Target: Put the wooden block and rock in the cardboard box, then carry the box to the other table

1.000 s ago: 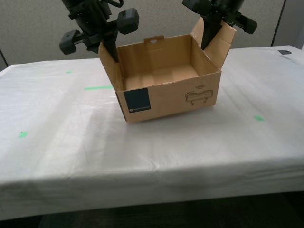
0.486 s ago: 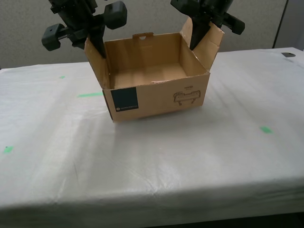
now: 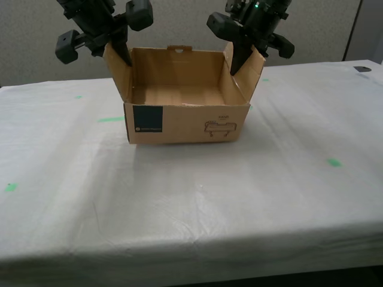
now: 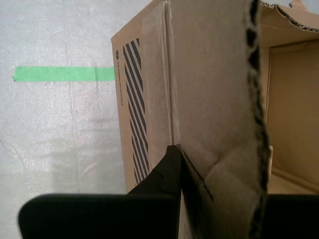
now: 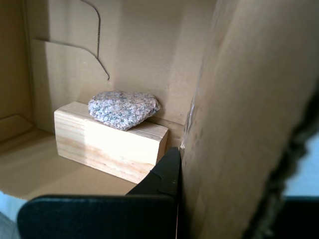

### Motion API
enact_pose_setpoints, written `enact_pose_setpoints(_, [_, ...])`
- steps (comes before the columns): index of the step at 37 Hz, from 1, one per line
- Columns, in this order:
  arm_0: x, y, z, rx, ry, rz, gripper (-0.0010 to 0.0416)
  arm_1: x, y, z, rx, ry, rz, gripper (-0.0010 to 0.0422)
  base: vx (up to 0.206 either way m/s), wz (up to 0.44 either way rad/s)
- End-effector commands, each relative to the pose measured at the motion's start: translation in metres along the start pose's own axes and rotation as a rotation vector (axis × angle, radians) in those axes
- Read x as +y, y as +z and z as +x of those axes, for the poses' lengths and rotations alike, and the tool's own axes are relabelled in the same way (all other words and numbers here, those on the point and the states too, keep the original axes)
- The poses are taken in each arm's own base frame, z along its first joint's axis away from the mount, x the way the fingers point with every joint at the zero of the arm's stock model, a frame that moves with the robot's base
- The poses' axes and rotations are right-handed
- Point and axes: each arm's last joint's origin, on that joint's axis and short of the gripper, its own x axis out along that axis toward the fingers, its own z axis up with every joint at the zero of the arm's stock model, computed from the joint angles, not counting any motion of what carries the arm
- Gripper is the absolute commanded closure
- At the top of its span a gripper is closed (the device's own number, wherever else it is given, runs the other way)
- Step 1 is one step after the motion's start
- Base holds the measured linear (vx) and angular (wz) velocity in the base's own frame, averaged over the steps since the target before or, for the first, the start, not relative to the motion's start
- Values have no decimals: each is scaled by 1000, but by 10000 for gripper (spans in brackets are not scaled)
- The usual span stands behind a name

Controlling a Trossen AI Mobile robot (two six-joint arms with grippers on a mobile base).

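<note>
The cardboard box point(image 3: 185, 122) sits level and open-topped on the other table point(image 3: 191, 203), its blue label facing the exterior view. My second gripper point(image 3: 116, 51) is shut on the flap at the exterior view's left, which shows between its fingers point(image 4: 219, 189). My first gripper point(image 3: 239, 57) is shut on the opposite flap point(image 5: 229, 194). Inside the box, the rock point(image 5: 123, 108) lies on top of the wooden block point(image 5: 109, 144) against a wall. The box's front wall hides both in the exterior view.
Green tape marks point(image 3: 111, 119) point(image 3: 335, 162) point(image 3: 10, 188) dot the wrinkled white sheet. One tape strip point(image 4: 65, 73) lies beside the box's striped side. A grey partition point(image 3: 179, 24) stands behind the table. A small dark object point(image 3: 361, 69) lies at the exterior view's far right.
The camera has moved, so the scene has shifted. The box was tilted and lifted between both grippers; now it is level, lower and square to the view. Both grippers still hold its flaps.
</note>
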Motion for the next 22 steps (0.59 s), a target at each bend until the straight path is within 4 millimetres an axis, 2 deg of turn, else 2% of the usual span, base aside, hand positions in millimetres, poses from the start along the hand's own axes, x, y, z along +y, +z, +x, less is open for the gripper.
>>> enact_pose_setpoints(1, [4,5,0,-17,37,-2,407,-2,5,-1,-24,-46,2,413,0,0])
enact_pose_setpoints(7, [7,15,-4,-36,40,-6,407,0,7,-1,-33,-47,1,413,0,0])
enact_pose_setpoints(16, [13,26,-17,-83,47,-8,407,-1,14,29,28,-54,-1,413,0,0])
enact_pose_setpoints(22, [8,27,-16,-103,-10,-2,407,-2,23,31,27,-48,-3,413,0,0])
